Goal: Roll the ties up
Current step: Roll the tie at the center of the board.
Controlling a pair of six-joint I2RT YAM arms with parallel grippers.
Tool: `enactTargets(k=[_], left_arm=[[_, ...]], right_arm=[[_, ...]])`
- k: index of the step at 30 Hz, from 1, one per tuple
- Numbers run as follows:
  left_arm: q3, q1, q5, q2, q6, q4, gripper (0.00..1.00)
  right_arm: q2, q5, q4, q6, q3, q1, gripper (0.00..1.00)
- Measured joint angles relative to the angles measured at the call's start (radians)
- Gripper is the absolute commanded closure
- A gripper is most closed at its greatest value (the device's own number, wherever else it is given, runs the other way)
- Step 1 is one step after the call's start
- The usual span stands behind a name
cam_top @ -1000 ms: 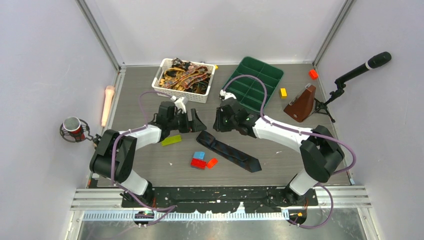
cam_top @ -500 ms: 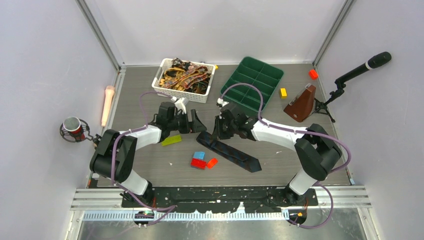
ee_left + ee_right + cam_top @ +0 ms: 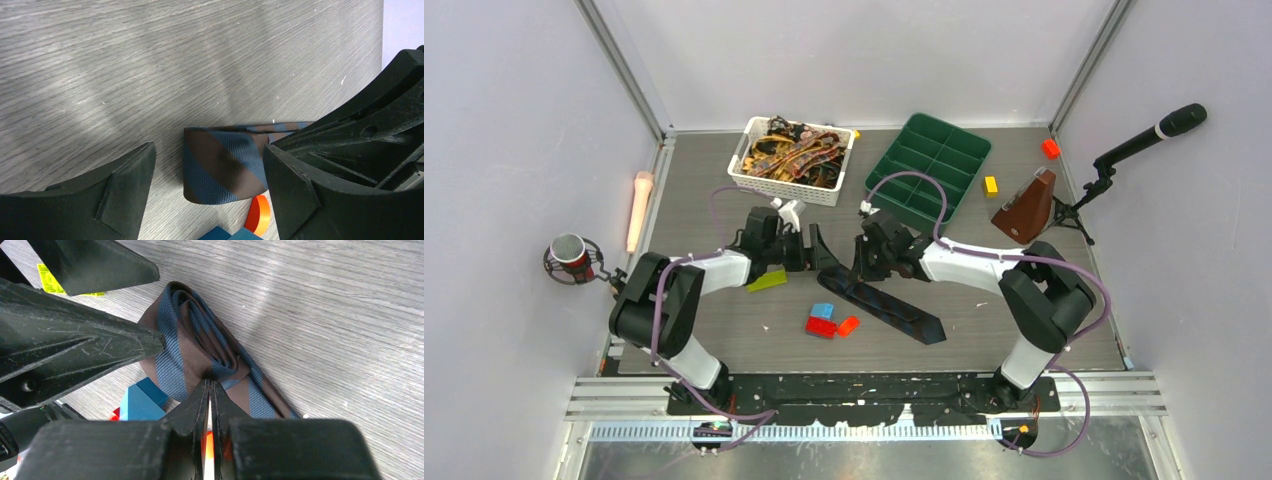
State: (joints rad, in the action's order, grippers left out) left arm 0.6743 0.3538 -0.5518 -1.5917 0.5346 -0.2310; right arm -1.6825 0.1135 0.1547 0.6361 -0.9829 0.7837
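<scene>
A dark navy tie (image 3: 894, 306) with brown stripes lies slantwise on the table, its upper-left end folded over into a loose roll (image 3: 192, 342). My right gripper (image 3: 210, 384) is shut, and its tips pinch the fabric layers at the edge of that roll. My left gripper (image 3: 209, 151) stands open astride the rolled end (image 3: 222, 165), with neither finger touching it. In the top view the two grippers, left (image 3: 810, 246) and right (image 3: 857, 268), meet over the tie's upper end. More patterned brown and gold ties fill the white basket (image 3: 749, 172).
Lime (image 3: 767, 281), blue (image 3: 823, 311), red (image 3: 820, 327) and orange (image 3: 849, 325) bricks lie just left of the tie. A green divided tray (image 3: 929, 165), a brown wedge-shaped metronome (image 3: 1027, 208) and a microphone stand (image 3: 1114, 160) occupy the back right.
My right gripper moved down onto the tie's folded end and closed. The left gripper shifted slightly toward the same end and stayed open.
</scene>
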Motion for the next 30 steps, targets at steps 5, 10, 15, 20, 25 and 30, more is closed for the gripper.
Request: enactTargets(k=[5,10,15,20,25,30], left_arm=[[0.000,0.005,0.000,-0.008,-0.005,0.004,0.20],[0.000,0.006,-0.003,-0.008,-0.018,0.006,0.20],[0.000,0.015,-0.011,-0.015,-0.020,0.020,0.20],[0.005,0.032,-0.017,-0.016,-0.019,0.036,0.20],[0.033,0.060,-0.014,-0.019,-0.019,0.096,0.20],[0.058,0.078,-0.010,-0.021,-0.024,0.155,0.20]], right_arm=[[-0.005,-0.011,-0.004,0.010,0.007,0.000,0.89],[-0.007,-0.011,-0.006,0.018,0.014,0.000,0.89],[-0.007,-0.011,-0.012,0.021,0.017,0.000,0.89],[-0.007,-0.011,-0.013,0.021,0.018,0.000,0.90],[-0.007,-0.011,-0.015,0.021,0.018,0.000,0.90],[-0.007,-0.011,-0.016,0.021,0.018,0.000,0.90]])
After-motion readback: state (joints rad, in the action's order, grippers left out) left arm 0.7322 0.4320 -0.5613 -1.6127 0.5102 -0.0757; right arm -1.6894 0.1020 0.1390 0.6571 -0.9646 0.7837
